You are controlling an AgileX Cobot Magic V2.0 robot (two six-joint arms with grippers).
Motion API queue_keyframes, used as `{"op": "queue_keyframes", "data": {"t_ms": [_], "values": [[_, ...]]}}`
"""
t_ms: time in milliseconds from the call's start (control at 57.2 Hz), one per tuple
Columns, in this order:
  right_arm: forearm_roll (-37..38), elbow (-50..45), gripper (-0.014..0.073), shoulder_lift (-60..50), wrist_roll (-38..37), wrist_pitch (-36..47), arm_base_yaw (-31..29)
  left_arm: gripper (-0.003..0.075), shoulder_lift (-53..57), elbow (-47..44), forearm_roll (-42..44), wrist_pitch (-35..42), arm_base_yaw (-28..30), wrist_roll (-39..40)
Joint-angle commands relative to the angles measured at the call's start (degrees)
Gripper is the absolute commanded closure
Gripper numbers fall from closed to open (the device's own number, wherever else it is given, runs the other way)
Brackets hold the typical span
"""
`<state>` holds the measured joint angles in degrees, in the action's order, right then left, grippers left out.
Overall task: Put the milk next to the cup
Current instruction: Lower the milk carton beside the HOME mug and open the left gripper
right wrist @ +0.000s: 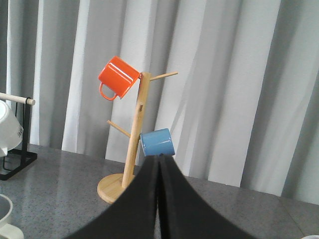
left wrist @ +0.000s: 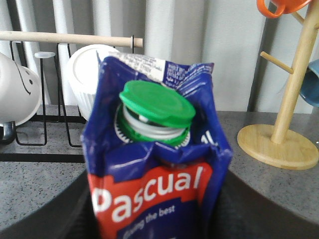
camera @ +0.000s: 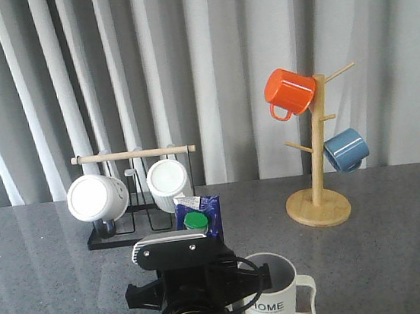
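Observation:
The milk [left wrist: 154,169], a dark-blue carton with a green cap and a red "Pascual" logo, fills the left wrist view between my left gripper's dark fingers [left wrist: 55,214]. In the front view only its top [camera: 200,215] shows above my left gripper [camera: 189,270], which is shut on it. The cup [camera: 271,291], a pale ribbed mug lettered "HOME", stands just right of that gripper at the table's front; its rim also shows in the right wrist view [right wrist: 4,209]. I cannot tell if the carton rests on the table. My right gripper [right wrist: 159,164] is shut and empty, out of the front view.
A black rack [camera: 112,234] with a wooden bar holds two white mugs [camera: 96,198] [camera: 168,181] right behind the milk. A wooden mug tree [camera: 319,205] at the back right carries an orange mug [camera: 289,92] and a blue mug [camera: 345,149]. Curtains hang behind the table.

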<state>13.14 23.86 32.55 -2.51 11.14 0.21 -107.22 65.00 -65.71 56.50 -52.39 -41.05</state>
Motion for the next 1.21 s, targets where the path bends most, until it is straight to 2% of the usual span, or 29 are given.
{"op": "queue_keyframes", "data": {"t_ms": [0, 962, 1189], "values": [[0.15, 1.40, 0.0602, 0.01, 0.33, 4.13, -0.49, 0.0616, 1.81, 1.50, 1.95, 2.87, -0.18, 0.45], [0.15, 1.40, 0.0602, 0.01, 0.33, 4.13, -0.49, 0.0616, 1.81, 1.50, 1.78, 2.47, -0.18, 0.41], [0.15, 1.40, 0.0602, 0.01, 0.33, 4.13, -0.49, 0.0568, 1.81, 1.50, -1.10, -0.36, -0.24, 0.41]]}}
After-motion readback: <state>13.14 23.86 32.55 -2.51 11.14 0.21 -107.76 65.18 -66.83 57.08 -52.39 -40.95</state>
